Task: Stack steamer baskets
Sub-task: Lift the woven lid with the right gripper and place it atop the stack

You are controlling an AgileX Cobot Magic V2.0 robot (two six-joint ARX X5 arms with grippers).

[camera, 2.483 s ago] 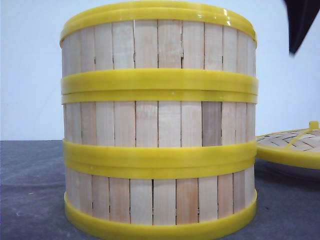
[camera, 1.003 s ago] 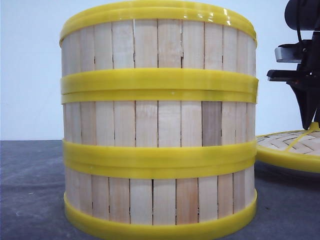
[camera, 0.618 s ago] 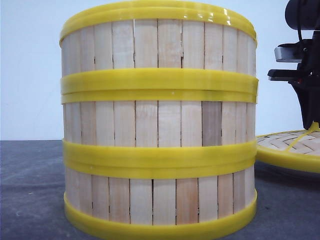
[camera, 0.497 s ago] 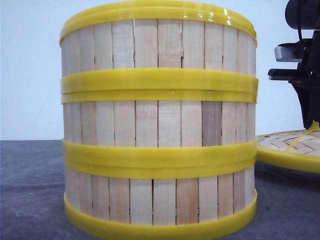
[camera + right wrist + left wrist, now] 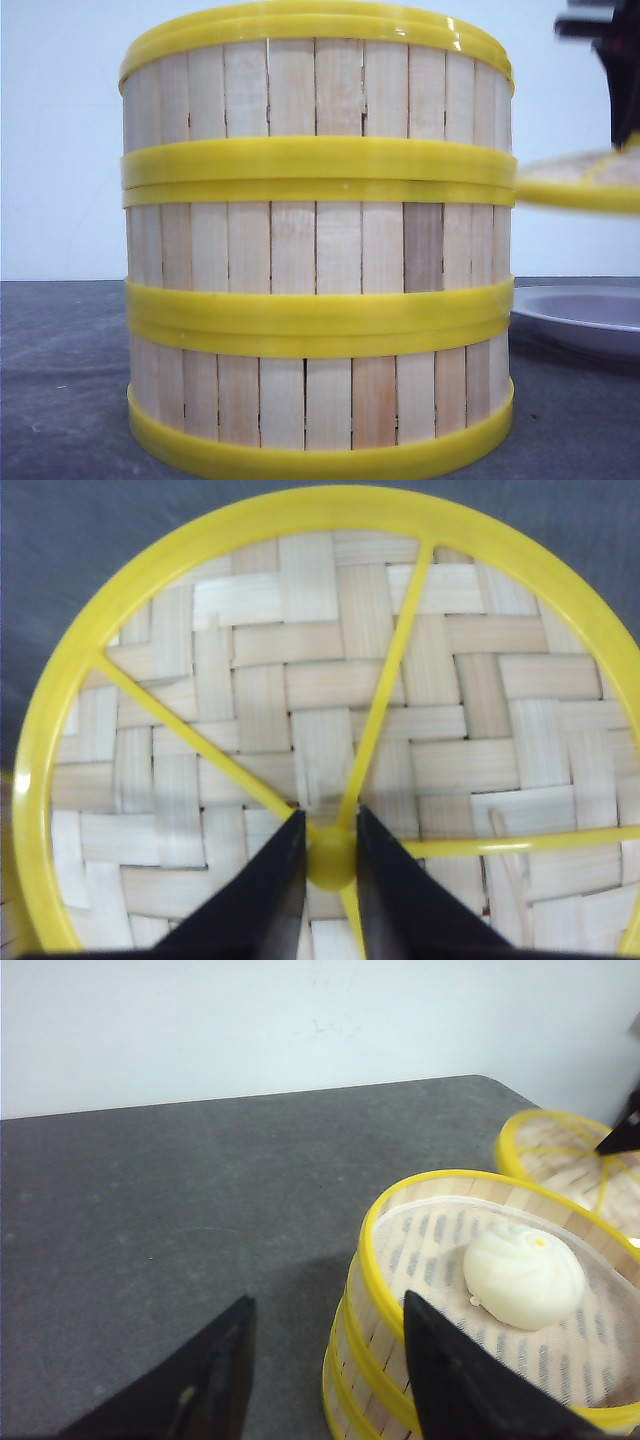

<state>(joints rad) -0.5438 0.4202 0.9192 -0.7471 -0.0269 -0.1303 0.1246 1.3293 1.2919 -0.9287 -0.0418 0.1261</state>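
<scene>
Three steamer baskets stand stacked as one tower: top (image 5: 318, 95), middle (image 5: 318, 245), bottom (image 5: 318, 400). The top basket (image 5: 372, 1260) is uncovered and holds a white bun (image 5: 523, 1272) on a liner. My left gripper (image 5: 328, 1300) is open, hovering at the stack's side, one finger over the basket's rim and one over the table. My right gripper (image 5: 330, 815) is shut on the centre knob of the woven lid (image 5: 300, 680). It holds that lid (image 5: 575, 190) in the air to the right of the stack, at about the level of the top basket's lower rim.
A white plate (image 5: 585, 315) lies bare on the dark grey table (image 5: 60, 380) to the right of the stack, below the raised lid. A white wall stands behind. The table's far corner shows in the left wrist view (image 5: 480, 1085).
The right gripper came down onto the lid on the plate, closed on its knob, and has now lifted the lid off the plate. The stack has not moved.
</scene>
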